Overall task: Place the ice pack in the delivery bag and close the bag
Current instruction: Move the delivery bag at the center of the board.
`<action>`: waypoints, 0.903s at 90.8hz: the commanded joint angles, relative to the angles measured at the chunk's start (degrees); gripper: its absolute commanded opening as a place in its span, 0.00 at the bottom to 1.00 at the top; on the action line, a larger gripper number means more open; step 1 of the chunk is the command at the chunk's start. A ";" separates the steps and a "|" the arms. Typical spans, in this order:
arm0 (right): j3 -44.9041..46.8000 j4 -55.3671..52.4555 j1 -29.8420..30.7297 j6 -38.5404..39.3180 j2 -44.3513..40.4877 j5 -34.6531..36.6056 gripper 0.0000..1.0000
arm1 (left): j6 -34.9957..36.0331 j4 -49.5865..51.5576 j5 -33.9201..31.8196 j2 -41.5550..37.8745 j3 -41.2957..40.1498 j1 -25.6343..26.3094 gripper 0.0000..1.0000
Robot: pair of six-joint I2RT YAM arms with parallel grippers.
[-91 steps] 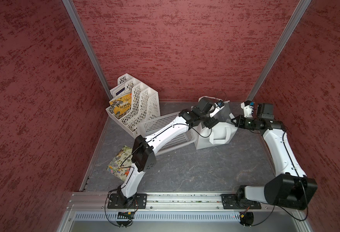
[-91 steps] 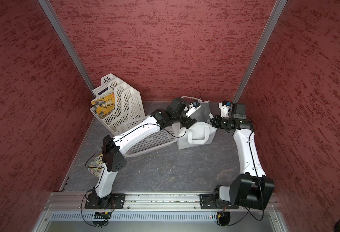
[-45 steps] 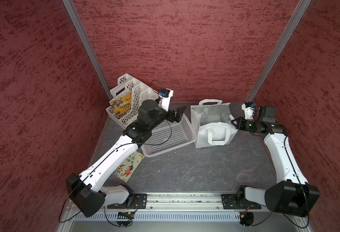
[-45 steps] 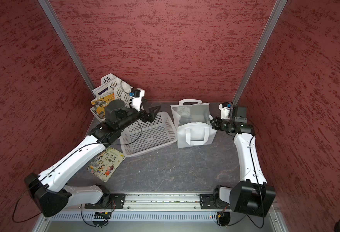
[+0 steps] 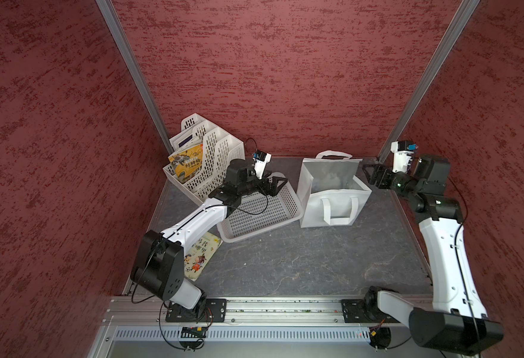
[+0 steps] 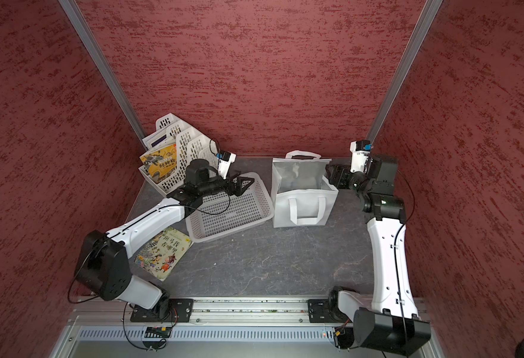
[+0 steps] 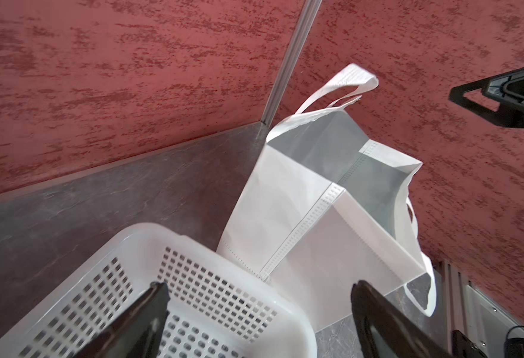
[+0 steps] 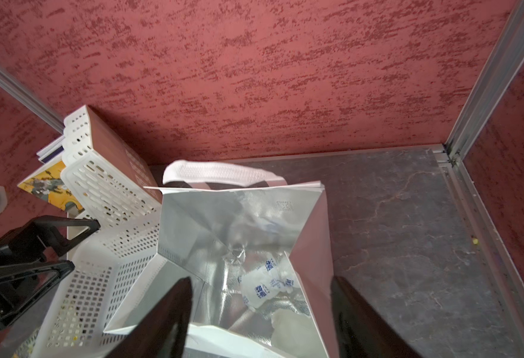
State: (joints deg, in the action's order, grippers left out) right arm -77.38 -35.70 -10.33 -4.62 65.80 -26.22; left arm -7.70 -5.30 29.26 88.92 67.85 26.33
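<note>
The delivery bag (image 5: 332, 201) (image 6: 304, 201) stands upright at the back, mouth open, showing its foil lining. In the right wrist view the ice pack (image 8: 265, 286), a white pouch with blue print, lies on the bottom of the bag (image 8: 242, 217). My right gripper (image 5: 368, 175) (image 8: 260, 282) hovers open at the bag's right rim, gripping nothing. My left gripper (image 5: 281, 185) (image 7: 259, 288) is open and empty over the far end of the white basket, just left of the bag (image 7: 316, 223).
A white perforated basket (image 5: 254, 232) touches the bag's left side. A white file rack with books (image 5: 205, 161) fills the back left corner. A picture book (image 5: 202, 257) lies on the floor under my left arm. Red walls close in on three sides.
My left arm has pulled out of the bag and swung back over the basket. My right gripper has opened and let go of the bag's rim.
</note>
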 commanded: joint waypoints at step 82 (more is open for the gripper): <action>6.82 9.78 -2.23 -9.36 7.14 -7.53 0.77 | 27.73 34.79 -5.88 38.09 60.86 10.39 0.64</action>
State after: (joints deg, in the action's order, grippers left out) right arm -72.71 -27.81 -13.08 -14.13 74.43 -34.20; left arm 19.90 27.09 21.10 128.29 127.44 36.86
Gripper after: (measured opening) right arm 0.776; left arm 0.694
